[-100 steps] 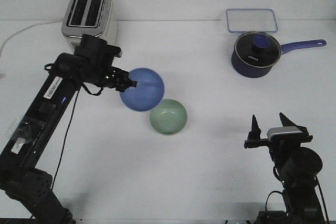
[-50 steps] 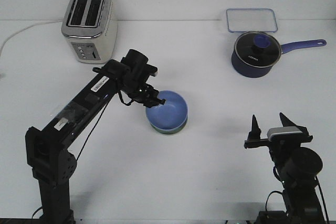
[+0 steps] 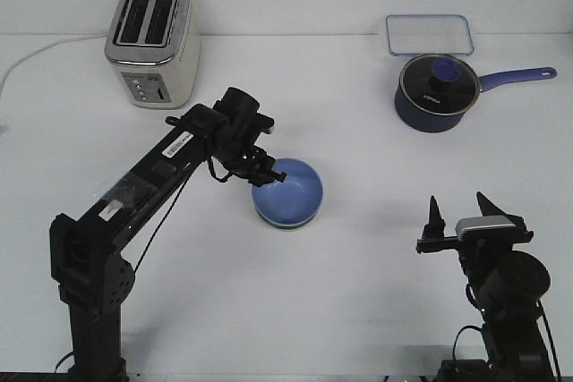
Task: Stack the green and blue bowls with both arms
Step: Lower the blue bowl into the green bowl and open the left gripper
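The light blue bowl (image 3: 290,191) sits nested inside the pale green bowl (image 3: 285,224), of which only a thin lower rim shows, at the middle of the white table. My left gripper (image 3: 270,174) reaches down from the left and its fingers pinch the blue bowl's left rim. My right gripper (image 3: 458,204) is open and empty, fingers pointing up, near the front right, well apart from the bowls.
A silver toaster (image 3: 151,42) stands at the back left with its white cord running left. A dark blue lidded saucepan (image 3: 435,92) with a handle and a clear container lid (image 3: 429,35) are at the back right.
My left arm carried the blue bowl from beside the green bowl to over it and lowered it in. In the last half second it settled slightly. The right arm has not moved.
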Controlling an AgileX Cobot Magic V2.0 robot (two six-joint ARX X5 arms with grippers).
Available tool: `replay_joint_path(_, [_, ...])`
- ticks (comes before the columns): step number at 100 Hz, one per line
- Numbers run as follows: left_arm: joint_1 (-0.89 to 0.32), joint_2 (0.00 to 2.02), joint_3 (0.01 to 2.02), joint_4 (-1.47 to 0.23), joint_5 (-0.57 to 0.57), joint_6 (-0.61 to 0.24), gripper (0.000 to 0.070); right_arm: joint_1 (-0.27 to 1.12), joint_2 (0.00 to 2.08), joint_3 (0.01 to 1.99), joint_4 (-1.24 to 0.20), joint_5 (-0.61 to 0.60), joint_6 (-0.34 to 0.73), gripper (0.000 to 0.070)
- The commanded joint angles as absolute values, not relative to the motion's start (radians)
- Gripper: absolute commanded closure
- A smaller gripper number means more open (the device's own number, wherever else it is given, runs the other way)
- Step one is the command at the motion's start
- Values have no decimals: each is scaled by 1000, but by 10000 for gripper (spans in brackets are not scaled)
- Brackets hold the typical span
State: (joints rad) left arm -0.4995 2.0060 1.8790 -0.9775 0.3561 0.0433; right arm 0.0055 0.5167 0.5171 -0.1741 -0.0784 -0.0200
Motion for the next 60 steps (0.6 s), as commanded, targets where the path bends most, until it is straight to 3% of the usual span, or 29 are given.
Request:
replay_joint_path(1, [-503,2030,1897,-983,356,61,685,6,518,521,-165,-77,-23,153])
replay_joint_path(15, [-505,2030,1897,-991,356,64,656,6,518,521,-165,-77,-23,153])
replay_joint_path(29, [-504,2030,1897,-992,356,64,413,6,518,521,-165,-77,-23,153])
replay_joint_path(40, [-504,2030,1897,-992,356,64,314,6,518,521,-165,-77,-23,153])
replay_joint_path(60, [-489,2011,1917,-964,361,64,271,6,518,521,-165,-77,-23,153])
